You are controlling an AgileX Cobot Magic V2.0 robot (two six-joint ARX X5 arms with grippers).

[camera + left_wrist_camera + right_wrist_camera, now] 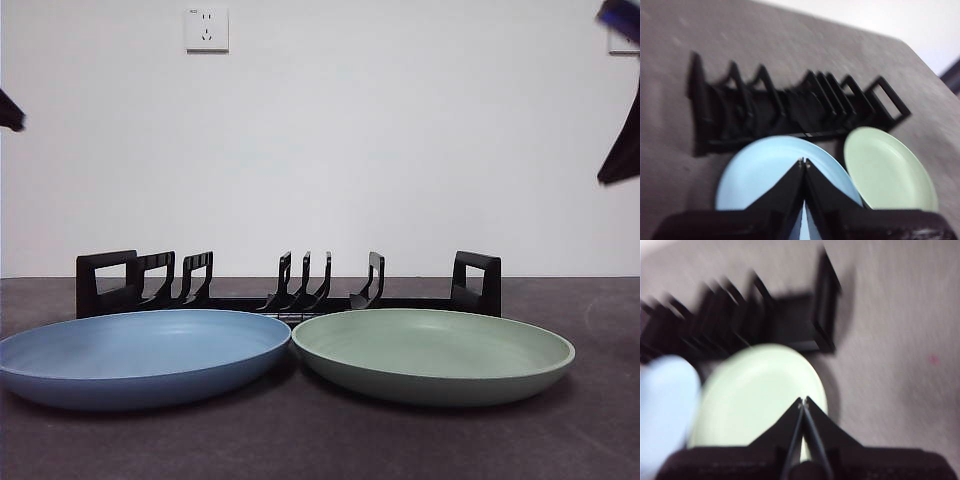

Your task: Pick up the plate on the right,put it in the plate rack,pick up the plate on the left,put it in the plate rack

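Note:
A blue plate (140, 355) lies flat on the left and a green plate (432, 352) on the right, rims almost touching, both in front of the black plate rack (290, 290). The rack holds nothing. My left gripper (804, 161) is shut and hovers high above the blue plate (775, 172). My right gripper (803, 401) is shut too, high above the green plate (757, 395). In the front view only dark arm tips show, one at the left edge (10, 112) and one at the right edge (622, 150).
The dark grey table (320, 440) runs to a white wall with a socket (206, 29). Bare tabletop (890, 340) lies to the right of the rack's boxy end.

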